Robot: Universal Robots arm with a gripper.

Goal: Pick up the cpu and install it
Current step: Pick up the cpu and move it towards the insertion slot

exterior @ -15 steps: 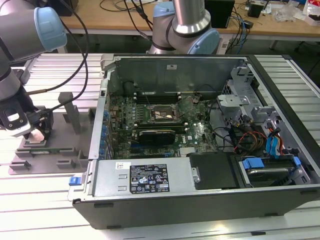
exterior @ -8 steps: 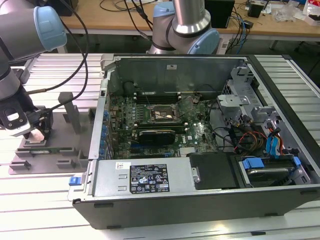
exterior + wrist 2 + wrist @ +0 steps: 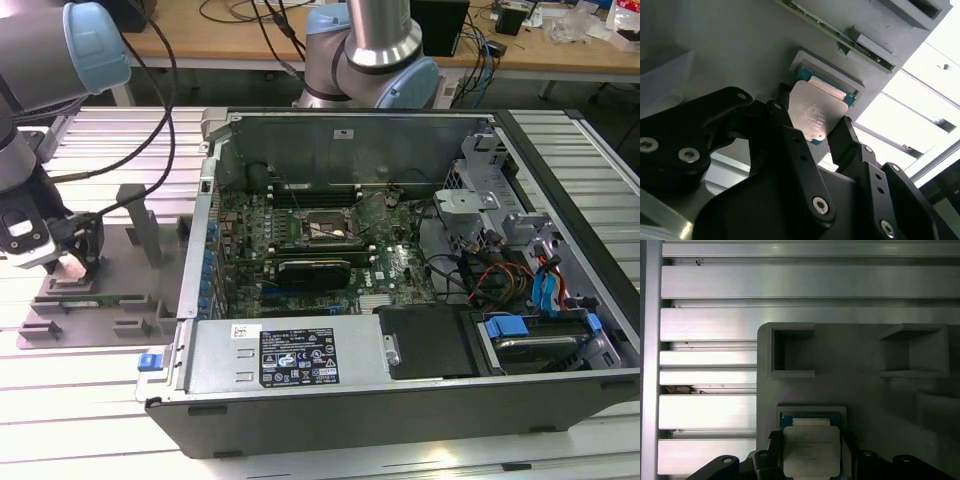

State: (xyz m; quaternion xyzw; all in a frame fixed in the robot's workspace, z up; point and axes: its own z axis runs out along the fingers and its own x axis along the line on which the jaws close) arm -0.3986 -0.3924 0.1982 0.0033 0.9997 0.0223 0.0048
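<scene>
Step in hand: grasp. Small flat square silvery-topped, green-rimmed cpu (image 3: pixel 811 450) lies plate-up in recess of grey moulded holder (image 3: pixel 865 395) on slatted metal counter (image 3: pixel 110 400), far left of exterior view. Black two-finger hand (image 3: pixel 812 117) about half open, fingers against two opposite cpu edges, apparently clamping. Keep squeeze even, lift straight, avoid tilt. Near-square: no clear long axis.

open computer case (image 3: pixel 350 412) (motherboard (image 3: pixel 250 232) exposed) beside a grey fixture (image 3: pixel 128 262).
</scene>
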